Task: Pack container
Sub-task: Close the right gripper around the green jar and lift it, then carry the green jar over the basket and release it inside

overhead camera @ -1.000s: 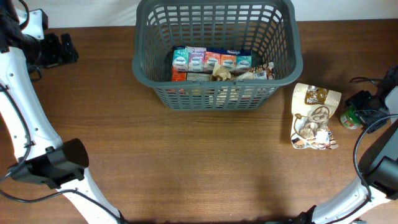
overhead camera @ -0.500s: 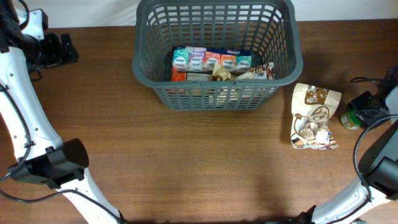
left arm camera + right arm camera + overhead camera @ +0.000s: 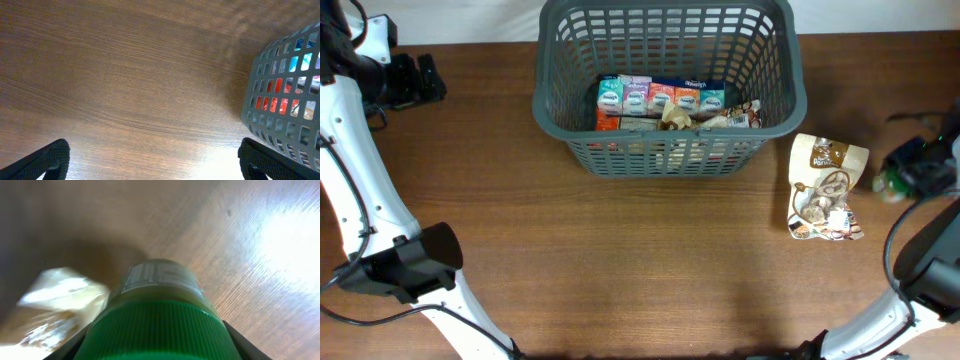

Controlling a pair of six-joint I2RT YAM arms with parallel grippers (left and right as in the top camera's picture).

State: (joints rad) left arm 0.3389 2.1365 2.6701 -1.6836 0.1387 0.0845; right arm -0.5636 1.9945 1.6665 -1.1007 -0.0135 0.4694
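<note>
the right claw (image 3: 918,172), clamped on the green-lidded jar (image 3: 156,315), has just shifted and blurred at the table's (image 3: 640,260) right edge, likely starting its carry toward the basket (image 3: 667,160) at far centre; the left claw (image 3: 152,162) hangs apart.

The left gripper (image 3: 428,80) sits spread wide at upper left, its arm (image 3: 360,185) along the left edge; the right gripper (image 3: 910,176) blurs at the right edge, jaws unreadable.

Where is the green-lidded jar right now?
Overhead, the green-lidded jar is at the table's far right, in the right tool, just right of the snack bag.
</note>
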